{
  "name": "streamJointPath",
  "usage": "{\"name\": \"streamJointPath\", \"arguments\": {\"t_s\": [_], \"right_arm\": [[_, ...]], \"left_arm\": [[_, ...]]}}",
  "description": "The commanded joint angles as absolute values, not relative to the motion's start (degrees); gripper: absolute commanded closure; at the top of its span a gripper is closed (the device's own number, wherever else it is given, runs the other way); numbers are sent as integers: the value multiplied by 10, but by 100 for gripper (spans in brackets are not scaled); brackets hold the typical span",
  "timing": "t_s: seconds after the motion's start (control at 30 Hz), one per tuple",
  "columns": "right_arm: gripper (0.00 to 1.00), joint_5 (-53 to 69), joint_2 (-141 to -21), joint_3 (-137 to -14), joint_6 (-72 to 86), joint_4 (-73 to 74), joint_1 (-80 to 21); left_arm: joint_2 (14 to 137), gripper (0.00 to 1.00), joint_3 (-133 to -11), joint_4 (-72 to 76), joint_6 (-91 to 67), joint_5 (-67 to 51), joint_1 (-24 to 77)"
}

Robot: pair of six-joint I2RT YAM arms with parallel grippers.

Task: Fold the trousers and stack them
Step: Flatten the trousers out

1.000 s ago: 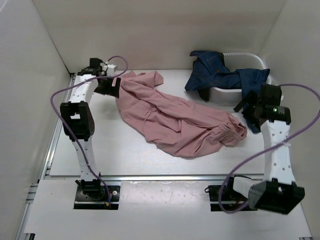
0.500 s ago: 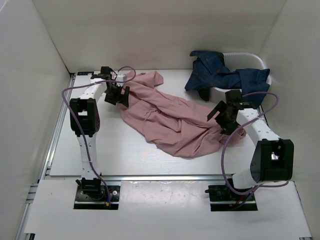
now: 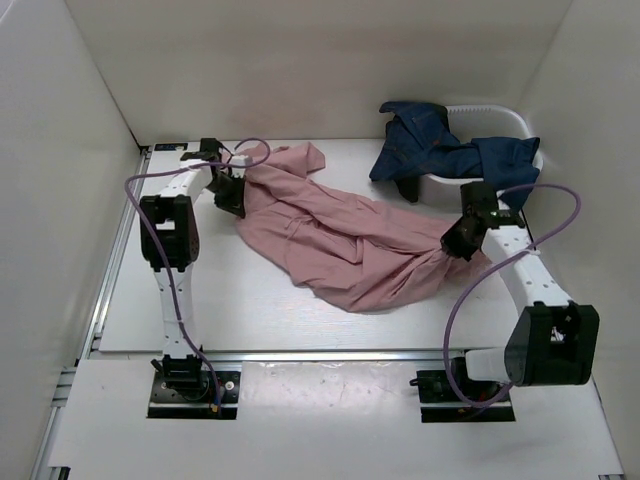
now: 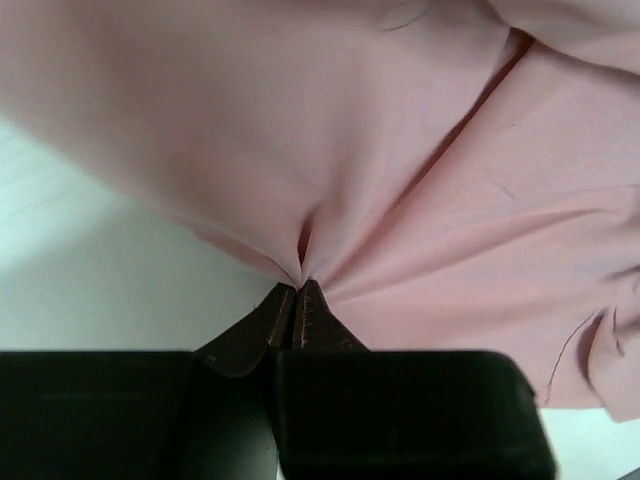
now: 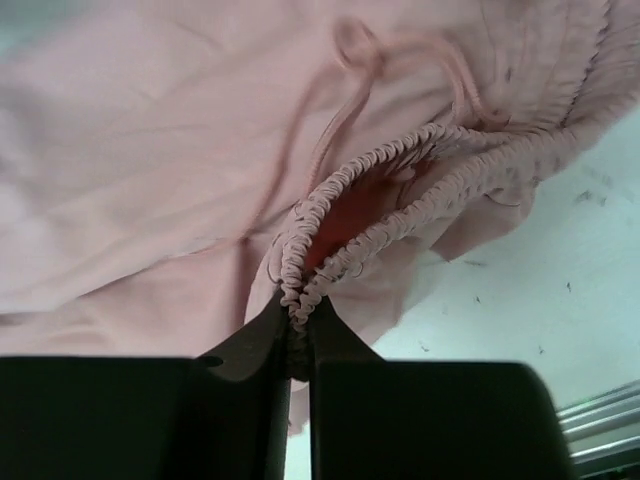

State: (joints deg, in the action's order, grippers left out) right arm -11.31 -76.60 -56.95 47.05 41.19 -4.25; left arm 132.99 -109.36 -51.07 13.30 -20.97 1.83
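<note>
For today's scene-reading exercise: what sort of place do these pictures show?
Probably a robotics lab test cell: bare white walls box in a table, with a left arm and right arm bolted at its edge, holding trousers.

Bright, even, diffuse light comes from overhead and bounces off the white walls (image 3: 300, 70). The trousers (image 3: 340, 240) therefore cast only a thin soft shadow along their near edge, and the table (image 3: 200, 310) beside them shows no glare. The top view is sharp, though the walls lean outward at the frame edges. In the left wrist view, cloth up and left of the trousers' pinched fold is blurred, the table beside it is washed out and bluish, and the left gripper (image 4: 296, 295) is nearly black. In the right wrist view, the trousers' waistband (image 5: 420, 140) is crisp and glows red inside, with softer cloth beyond; the right gripper (image 5: 297, 318) is a dark silhouette.
</note>
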Motion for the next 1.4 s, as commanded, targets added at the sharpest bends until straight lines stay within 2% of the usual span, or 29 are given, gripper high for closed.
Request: {"name": "streamJointPath", "arguments": {"t_s": [0.0,0.1,0.2,0.4,0.43,0.5,0.6,0.77,0.87,1.0,1.13,1.23,1.37], "right_arm": [[100,-138,-717,-671,423,411,-41],[100,-112,-687,-756,390,427,-28],[100,-61,-682,-808,376,460,-4],[100,-26,-639,-775,376,489,1],[100,-26,-634,-755,381,489,7],[100,-26,-628,-732,381,482,7],[100,-16,-623,-690,374,475,12],[100,-19,-623,-634,369,467,19],[100,-51,-617,-628,353,491,53],[100,-43,-604,-628,324,532,126],[100,-12,-585,-586,324,537,149],[100,-6,-560,-514,337,498,156],[100,28,-553,-460,337,452,178]], "left_arm": [[1226,86,-1093,-522,163,-172,-31],[1149,86,-1093,-538,211,-136,-125],[1095,86,-1114,-594,276,-68,-152],[1027,86,-1051,-688,337,56,-146],[1020,82,-1024,-688,337,67,-146],[1020,78,-1000,-688,338,67,-146],[1020,76,-976,-688,338,17,-141],[1020,59,-890,-715,325,-19,-141],[987,41,-831,-754,338,-38,-162],[891,22,-748,-754,357,-5,-216],[877,14,-692,-690,370,2,-299],[903,14,-631,-605,348,51,-346],[961,10,-631,-539,330,53,-361]]}}
